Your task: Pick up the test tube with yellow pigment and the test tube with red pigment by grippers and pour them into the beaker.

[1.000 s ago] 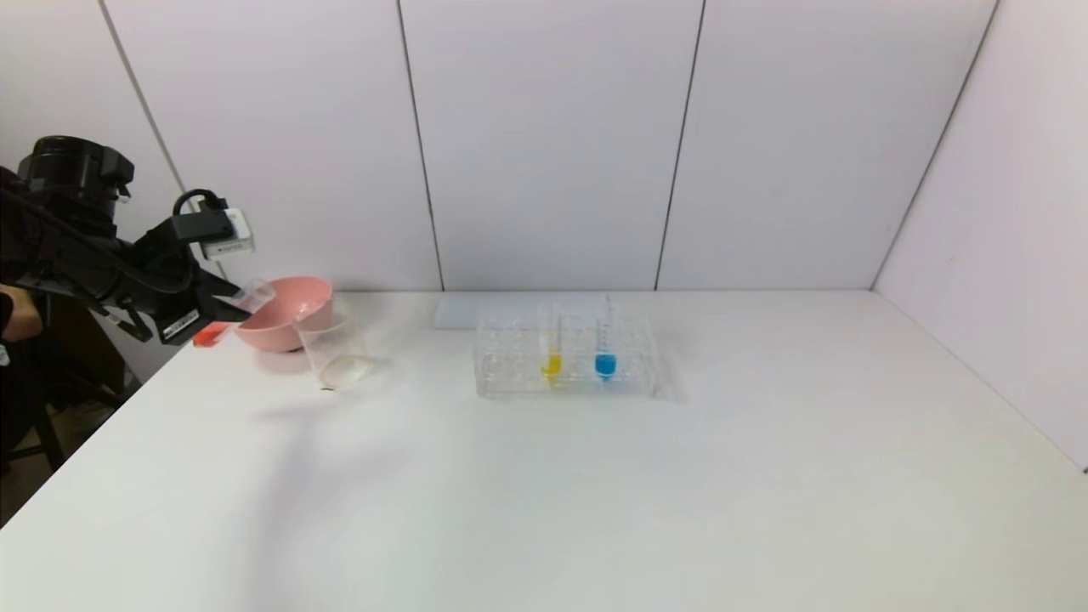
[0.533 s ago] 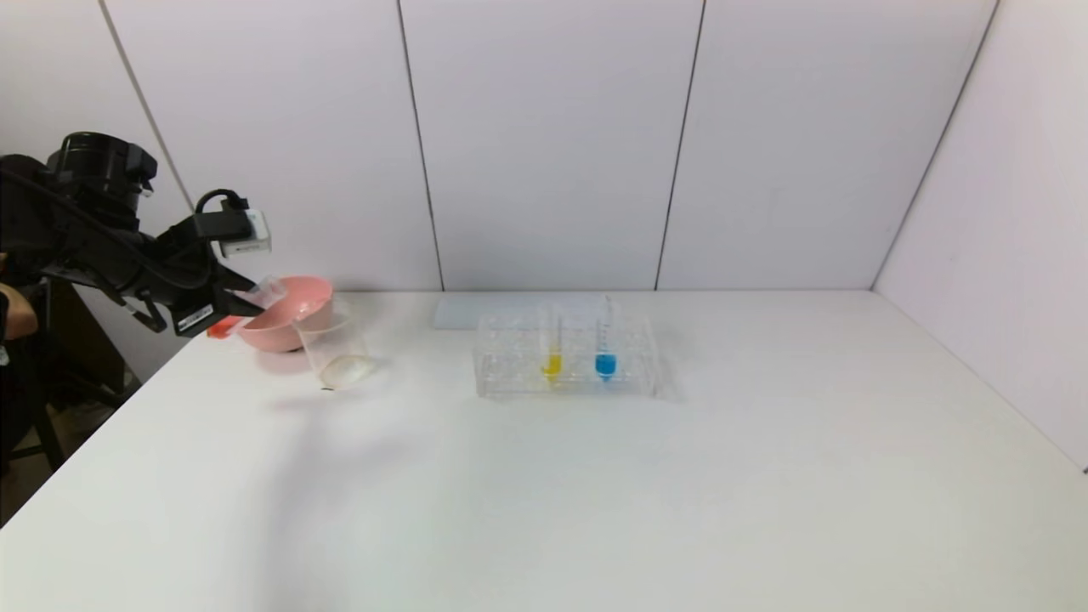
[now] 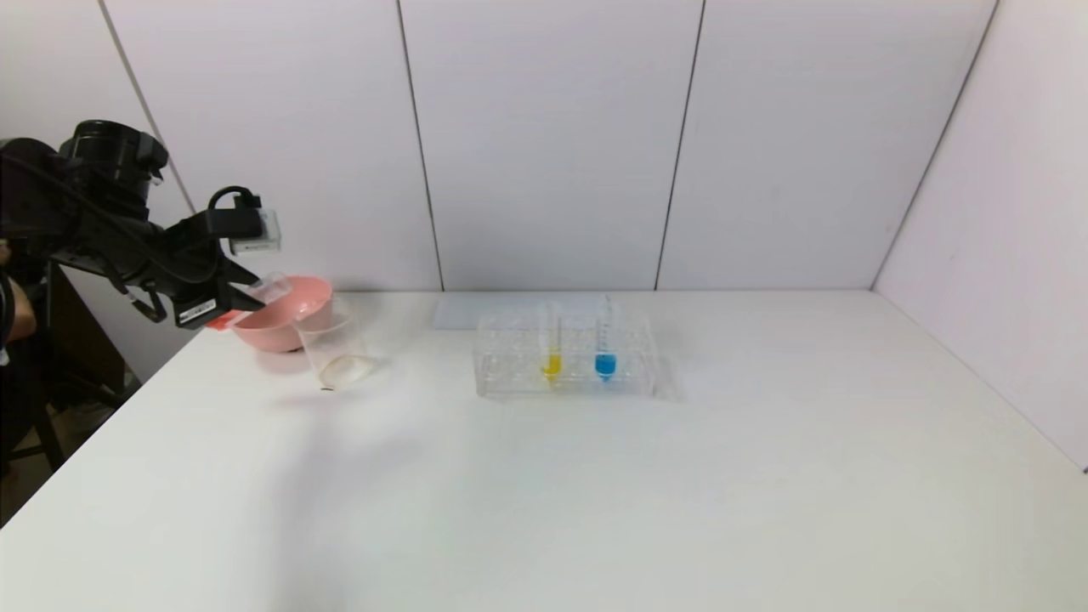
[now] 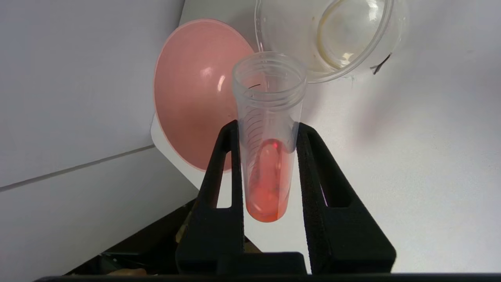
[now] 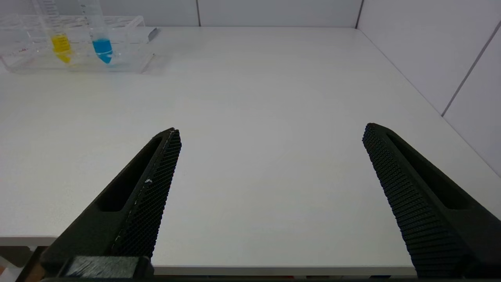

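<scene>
Left gripper (image 4: pixel 266 133) is clamped on the red tube (image 4: pixel 267 156), one finger each side of its lower half. Tube is tipped well over, open mouth leading, red liquid pooled at the round end, nothing at the lip.

Position: I'm at the table's far left corner, held above it. In the head view the tube mouth (image 3: pixel 272 287) sits over the near rim of the pink bowl (image 3: pixel 285 314), short of the beaker (image 3: pixel 333 347), which stands just right of the bowl and looks empty bar a faint film on its base. The wrist view agrees: the mouth points between bowl and beaker (image 4: pixel 328 35), not yet over the beaker.

How I'd do this step:
- translate right first, get the mouth squarely inside the beaker rim before adding tilt
- wrong vessel is touching distance away, so no tilting over the bowl
- tilt slowly; the tube is narrow and liquid may glug out
- keep the grip firm, smooth plastic could slip as it inverts
- don't knock the beaker, it looks light

Yellow tube (image 3: pixel 552 344) stands upright in the rack (image 3: pixel 510 374) mid-table, beside a blue one (image 3: pixel 605 344).

Right gripper (image 5: pixel 270 164): fingers spread wide, holding nothing, parked well above the near table edge.
</scene>
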`<act>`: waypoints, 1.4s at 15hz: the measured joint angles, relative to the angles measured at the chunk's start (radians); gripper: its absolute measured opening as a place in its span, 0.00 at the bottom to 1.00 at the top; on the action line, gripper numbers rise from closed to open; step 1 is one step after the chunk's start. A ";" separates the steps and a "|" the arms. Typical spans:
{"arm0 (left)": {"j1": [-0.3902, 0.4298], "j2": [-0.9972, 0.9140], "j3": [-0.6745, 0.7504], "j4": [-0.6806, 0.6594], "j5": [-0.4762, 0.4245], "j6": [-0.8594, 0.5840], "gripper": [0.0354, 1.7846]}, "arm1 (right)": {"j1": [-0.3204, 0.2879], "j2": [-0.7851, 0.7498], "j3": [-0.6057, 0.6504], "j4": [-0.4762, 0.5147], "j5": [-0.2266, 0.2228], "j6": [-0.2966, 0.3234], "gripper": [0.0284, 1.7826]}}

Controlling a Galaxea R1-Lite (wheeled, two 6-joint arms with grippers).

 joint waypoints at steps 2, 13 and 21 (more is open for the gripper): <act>-0.006 0.004 -0.011 0.001 0.002 0.009 0.23 | 0.000 0.000 0.000 0.000 0.000 0.000 0.95; -0.047 0.019 -0.054 0.049 0.055 0.058 0.23 | 0.000 0.000 0.000 0.000 0.000 0.000 0.95; -0.064 0.051 -0.181 0.212 0.159 0.128 0.23 | 0.000 0.000 0.000 0.000 0.000 0.000 0.95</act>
